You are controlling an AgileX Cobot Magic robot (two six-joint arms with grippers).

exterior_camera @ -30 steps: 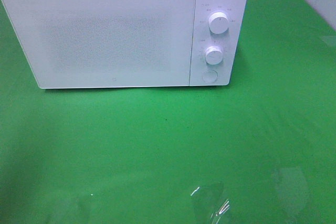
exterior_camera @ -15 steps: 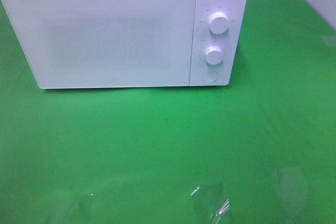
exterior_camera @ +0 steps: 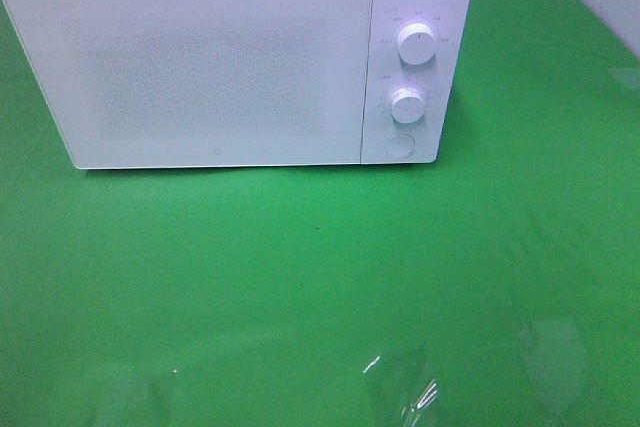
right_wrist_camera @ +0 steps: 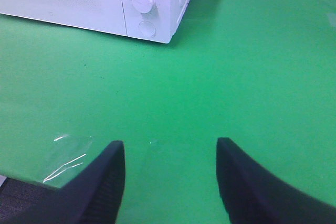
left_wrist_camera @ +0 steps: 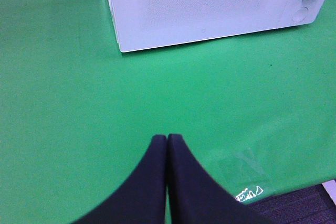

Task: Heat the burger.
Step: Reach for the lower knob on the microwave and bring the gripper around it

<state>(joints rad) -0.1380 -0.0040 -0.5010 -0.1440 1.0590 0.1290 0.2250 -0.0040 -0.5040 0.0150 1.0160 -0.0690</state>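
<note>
Burger: you will not find it in any of the three views, so its place cannot be told. The white microwave [exterior_camera: 220, 67] stands at the back of the green counter [exterior_camera: 300, 277] with its door [exterior_camera: 200, 72] shut. The frosted door front shows you nothing of the inside.

Controls, on the panel to the right of the door in the high view: an upper knob [exterior_camera: 416, 44], a lower knob [exterior_camera: 407, 105] directly beneath it, and a round button [exterior_camera: 400, 145] at the bottom. No finger touches any of them.

Left fingers [left_wrist_camera: 149, 182]: pressed together tip to tip, with nothing between them. They hang over bare counter, well apart from the microwave, and point toward the hinge-side corner of its front.

Right fingers [right_wrist_camera: 100, 182]: spread wide, with nothing in their hold. You can see plain green counter in the gap between them. They face the control end of the microwave, where the lower knob and the round button show, and stand well apart from it.

Surface note: a patch of clear, shiny film [exterior_camera: 400, 392] lies flat on the counter near its front edge. It is close beside the fingers in both wrist views and is touched by neither pair
</note>
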